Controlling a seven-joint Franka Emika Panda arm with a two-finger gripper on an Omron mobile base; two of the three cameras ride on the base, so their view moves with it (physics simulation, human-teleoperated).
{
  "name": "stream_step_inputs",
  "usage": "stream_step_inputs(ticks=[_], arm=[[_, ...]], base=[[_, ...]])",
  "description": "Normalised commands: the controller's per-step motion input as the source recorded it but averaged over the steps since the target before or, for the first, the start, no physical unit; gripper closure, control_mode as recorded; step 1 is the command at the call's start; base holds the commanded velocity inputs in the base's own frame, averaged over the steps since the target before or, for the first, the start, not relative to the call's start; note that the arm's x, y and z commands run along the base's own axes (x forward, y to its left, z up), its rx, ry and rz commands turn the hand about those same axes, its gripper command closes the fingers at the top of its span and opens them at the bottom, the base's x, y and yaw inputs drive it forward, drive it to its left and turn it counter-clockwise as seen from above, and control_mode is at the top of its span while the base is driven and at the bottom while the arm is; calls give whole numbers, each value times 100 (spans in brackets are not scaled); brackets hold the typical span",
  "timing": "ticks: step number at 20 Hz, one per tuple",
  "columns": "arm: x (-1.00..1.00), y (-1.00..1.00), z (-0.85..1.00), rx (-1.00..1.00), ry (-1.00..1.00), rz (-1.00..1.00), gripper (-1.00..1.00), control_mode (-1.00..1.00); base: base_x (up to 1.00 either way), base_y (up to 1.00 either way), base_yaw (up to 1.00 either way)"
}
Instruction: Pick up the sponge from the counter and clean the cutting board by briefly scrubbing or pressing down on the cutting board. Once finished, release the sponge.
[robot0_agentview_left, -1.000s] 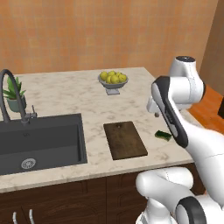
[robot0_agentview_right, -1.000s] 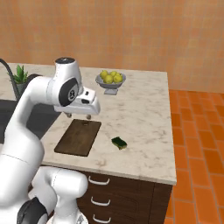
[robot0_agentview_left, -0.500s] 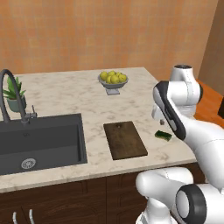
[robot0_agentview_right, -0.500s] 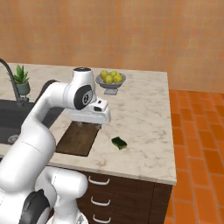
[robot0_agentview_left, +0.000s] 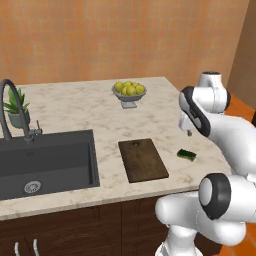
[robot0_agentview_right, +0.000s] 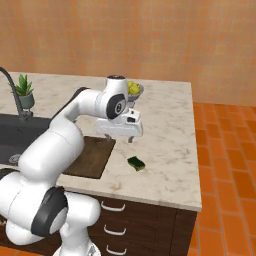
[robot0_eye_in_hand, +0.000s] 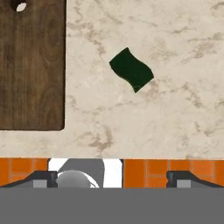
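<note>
you are hovering jaws (robot0_agentview_right: 131, 137) above sponge (robot0_eye_in_hand: 131, 69), spread wide, gripping nothing, lining up for top-down grab. sponge lying flat on tabletop (robot0_agentview_left: 90, 107) just beside cutting board (robot0_agentview_left: 142, 159), on side away from sink (robot0_agentview_left: 45, 160), near tabletop's front edge.

Orange tiled wall (robot0_agentview_left: 125, 35), terracotta tile floor (robot0_agentview_right: 225, 165), dark cabinet fronts (robot0_agentview_right: 145, 220), sink basin (robot0_agentview_left: 45, 160), potted plant (robot0_agentview_left: 15, 107)

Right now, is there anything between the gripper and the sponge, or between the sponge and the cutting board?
Nothing visible. The gripper hangs above the sponge, with bare counter around it. Only bare counter separates the sponge from the cutting board.
</note>
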Motion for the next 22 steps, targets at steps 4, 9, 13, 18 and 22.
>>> stream_step_inputs(ticks=[4,9,13,18,22], arm=[[43,-31,-16,0,3,7,-100,-100],[31,-29,-28,0,1,9,-100,-100],[33,-16,-31,0,0,15,-100,-100],[32,-3,-34,0,0,22,-100,-100],[33,0,-29,0,0,24,-100,-100]], base=[[0,0,0],[0,0,0],[0,0,0],[0,0,0],[0,0,0]])
